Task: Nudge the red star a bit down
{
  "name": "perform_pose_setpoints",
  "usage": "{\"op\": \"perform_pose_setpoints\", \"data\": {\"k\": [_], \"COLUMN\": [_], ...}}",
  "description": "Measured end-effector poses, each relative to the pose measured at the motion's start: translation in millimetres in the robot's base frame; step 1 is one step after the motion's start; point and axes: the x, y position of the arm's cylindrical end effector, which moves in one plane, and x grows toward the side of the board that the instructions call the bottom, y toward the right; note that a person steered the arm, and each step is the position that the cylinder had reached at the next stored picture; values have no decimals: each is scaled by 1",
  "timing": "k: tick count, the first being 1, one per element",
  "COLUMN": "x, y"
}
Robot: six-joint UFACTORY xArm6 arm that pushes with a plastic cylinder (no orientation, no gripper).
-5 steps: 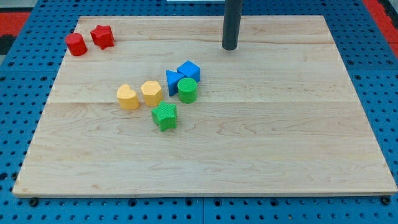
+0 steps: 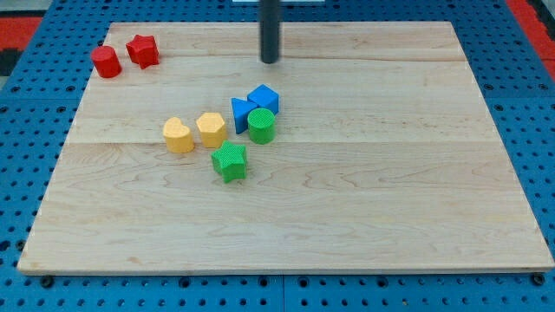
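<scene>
The red star (image 2: 143,51) lies near the board's top left corner, just right of a red cylinder (image 2: 106,61). My tip (image 2: 270,61) rests on the board near the top edge, well to the right of the red star and apart from it. It stands above the cluster of blocks in the middle and touches no block.
In the middle sit two blue blocks (image 2: 263,98) (image 2: 241,113), a green cylinder (image 2: 261,126), a green block (image 2: 230,162), a yellow hexagon (image 2: 211,129) and a yellow heart (image 2: 178,135). The wooden board (image 2: 390,191) lies on a blue pegboard.
My tip has slid left along the top of the board, closer to the red star. No block has moved.
</scene>
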Motion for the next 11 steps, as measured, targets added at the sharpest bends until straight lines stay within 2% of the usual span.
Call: {"op": "perform_pose_setpoints", "data": {"k": [1,2,3,9,11], "x": [21,-4,-69,-76,-74], "y": [-33,-63,-85,-96,-212]}}
